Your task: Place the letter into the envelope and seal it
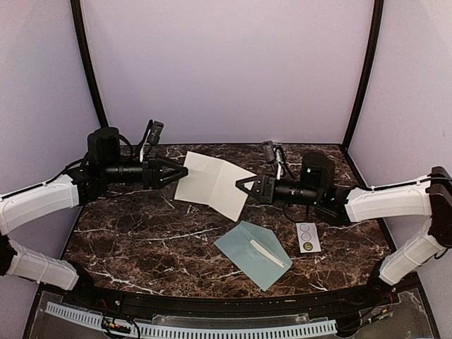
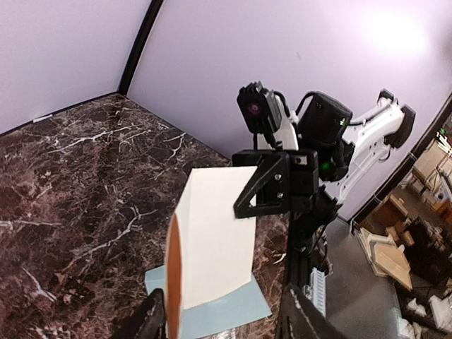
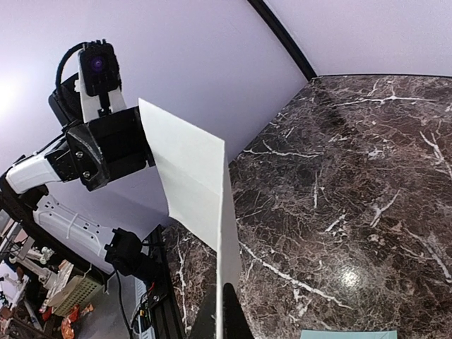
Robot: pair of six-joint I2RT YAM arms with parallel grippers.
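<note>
The off-white creased letter (image 1: 212,182) hangs in the air over the back of the table, stretched between both grippers. My right gripper (image 1: 242,185) is shut on its right edge; in the right wrist view the fingers (image 3: 236,314) meet on the sheet (image 3: 187,176). My left gripper (image 1: 182,171) is at the letter's left edge. In the left wrist view its fingers (image 2: 304,311) stand wide apart, with the sheet (image 2: 219,233) edge-on between them, close to the left finger. The pale blue-green envelope (image 1: 244,247) lies flat on the table below, also in the left wrist view (image 2: 236,307).
A narrow white strip (image 1: 268,253) lies on the envelope. A small white strip with three circles (image 1: 308,237) lies to its right. The table is dark marble (image 1: 141,233), with purple walls around it and a black rail along the front edge.
</note>
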